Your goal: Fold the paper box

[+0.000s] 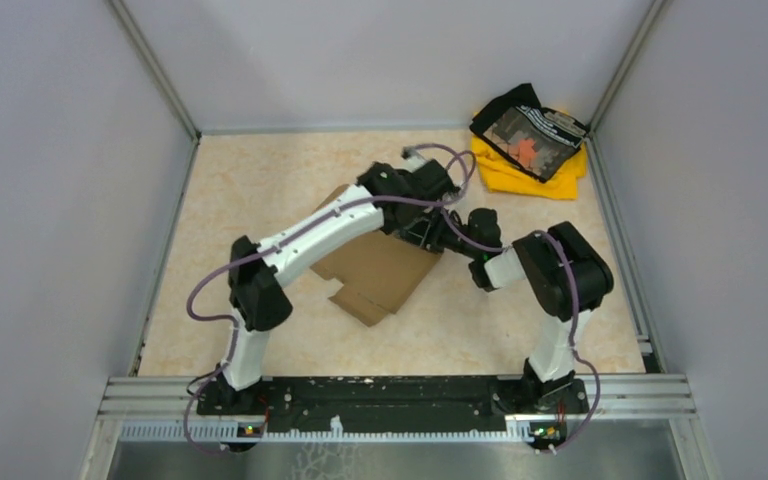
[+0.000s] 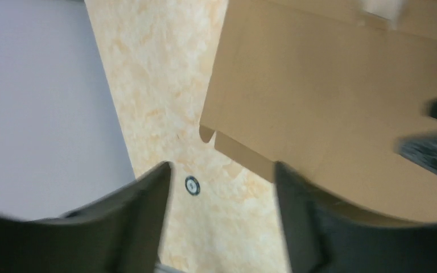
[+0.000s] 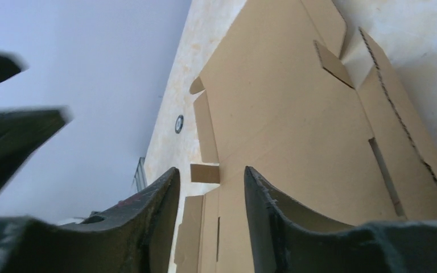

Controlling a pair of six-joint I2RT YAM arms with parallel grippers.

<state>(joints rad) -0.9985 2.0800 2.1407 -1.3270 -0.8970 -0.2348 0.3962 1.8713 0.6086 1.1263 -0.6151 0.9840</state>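
Brown corrugated card is lying nearly flat at the middle of the worktop (image 1: 260, 170): that is your paper box (image 1: 385, 272), with both arms reaching over its far side. Your left end effector (image 2: 222, 173) is hanging wide and empty, the box's edge just beside one finger. Your right end effector (image 3: 209, 173) is showing a narrower gap, also empty, low over the panels. You are probably between grips, early in the flap folding. Next you will be needing one arm pinning the base while the other catches a flap's edge.
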